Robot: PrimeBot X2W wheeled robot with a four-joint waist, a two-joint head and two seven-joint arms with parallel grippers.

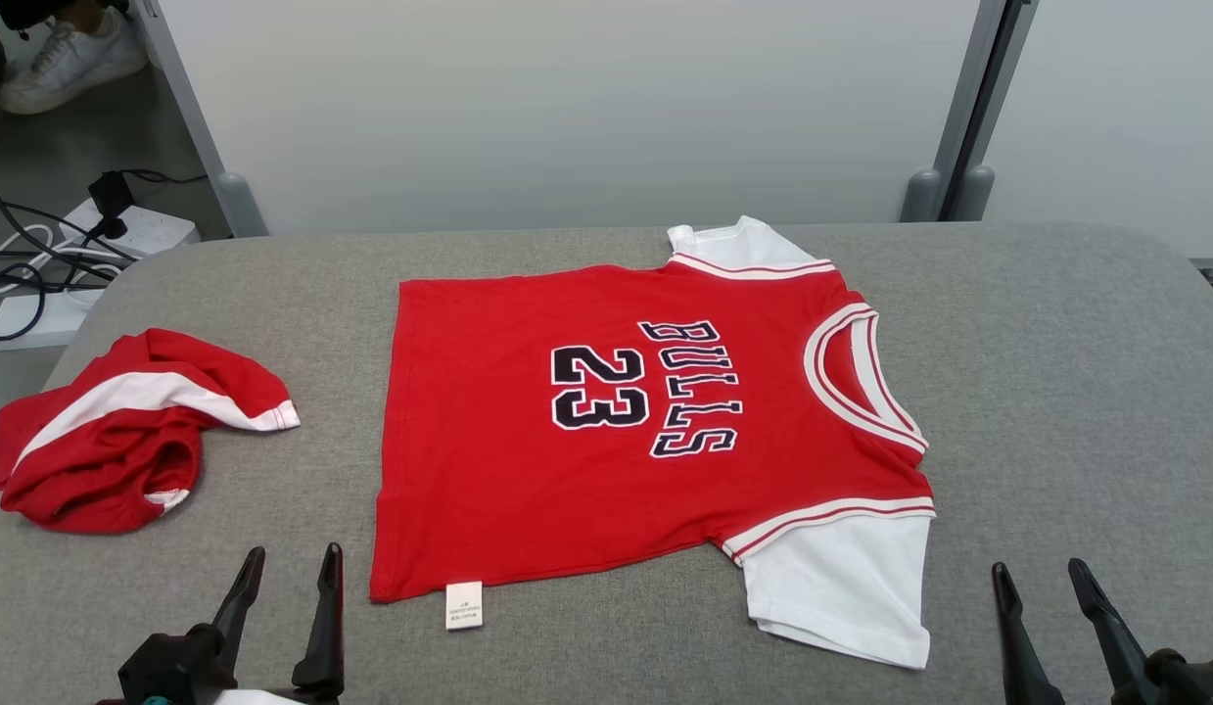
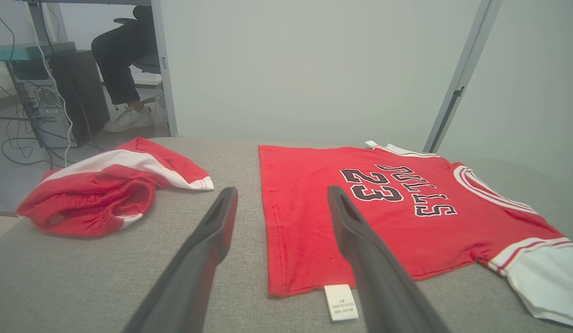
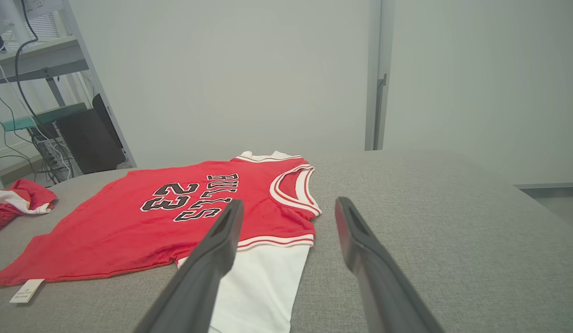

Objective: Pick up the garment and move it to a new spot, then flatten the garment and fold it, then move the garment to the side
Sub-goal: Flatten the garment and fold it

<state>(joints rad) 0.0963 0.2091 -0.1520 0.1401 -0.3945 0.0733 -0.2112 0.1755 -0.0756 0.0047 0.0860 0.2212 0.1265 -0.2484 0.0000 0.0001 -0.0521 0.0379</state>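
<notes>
- Grey woven desk point(image 1: 1056, 392) with rounded corners, backed by pale partition panels point(image 1: 567, 108) on grey posts.
- Far left, off the desk: bare floor with a white power strip point(image 1: 141, 230), black cables and the white shoe point(image 1: 68, 59) of a seated person. Dark computer tower point(image 2: 41, 106) beyond, seen in the left wrist view.
- At the desk's left edge: crumpled red-and-white shorts point(image 1: 126, 431), apart from the jersey.
- Near left: left pincer point(image 1: 295, 553), jaws spread apart and holding nothing, fingers pointing away across the desk, just left of the jersey's near hem corner.
- Middle of the desk: red jersey point(image 1: 489, 470) spread flat and face up, hem toward the left, white-trimmed neckline toward the right, one white sleeve at the far edge and one at the near edge. Touched by neither pincer.
- Across the chest, turned sideways: "BULLS" and "23" in black figures outlined in white.
- At the near hem corner: small white care label point(image 1: 464, 604) sticking out onto the desk, print too small to read.
- Near right: right pincer point(image 1: 1038, 566), jaws apart and empty, to the right of the near white sleeve and clear of it.
</notes>
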